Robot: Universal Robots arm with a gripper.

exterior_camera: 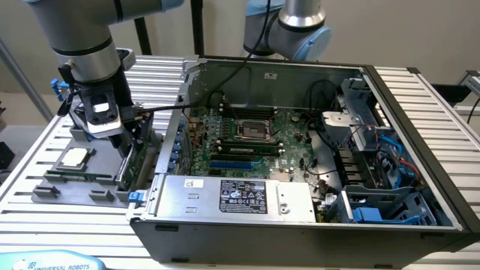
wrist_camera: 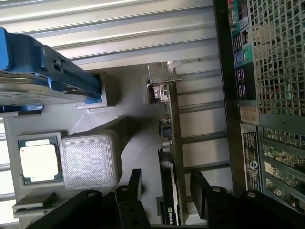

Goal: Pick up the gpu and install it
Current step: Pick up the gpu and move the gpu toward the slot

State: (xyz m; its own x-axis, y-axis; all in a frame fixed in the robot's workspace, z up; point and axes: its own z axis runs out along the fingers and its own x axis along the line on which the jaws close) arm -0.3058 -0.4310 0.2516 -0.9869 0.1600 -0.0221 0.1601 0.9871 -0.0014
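The gpu [wrist_camera: 170, 143] stands on its long edge in a grey parts holder [wrist_camera: 138, 119], its silver end bracket [wrist_camera: 162, 78] at the far end. In the exterior view the gpu [exterior_camera: 128, 167] is a green strip at the holder's side nearest the case. My gripper [wrist_camera: 167, 191] is open and straddles the card, one black finger [wrist_camera: 133, 188] on each side with a small gap to the board. The exterior view has the gripper [exterior_camera: 125, 147] low over the holder, at the view's left.
The holder also carries a CPU [wrist_camera: 39, 161], a grey ribbed block [wrist_camera: 90, 160] and a drive with blue rails [wrist_camera: 47, 71]. The open computer case [exterior_camera: 420, 140] lies to the exterior view's right, with motherboard [exterior_camera: 248, 135], blue slot [exterior_camera: 236, 165] and power supply [exterior_camera: 232, 197]. A second arm [exterior_camera: 296, 25] stands behind.
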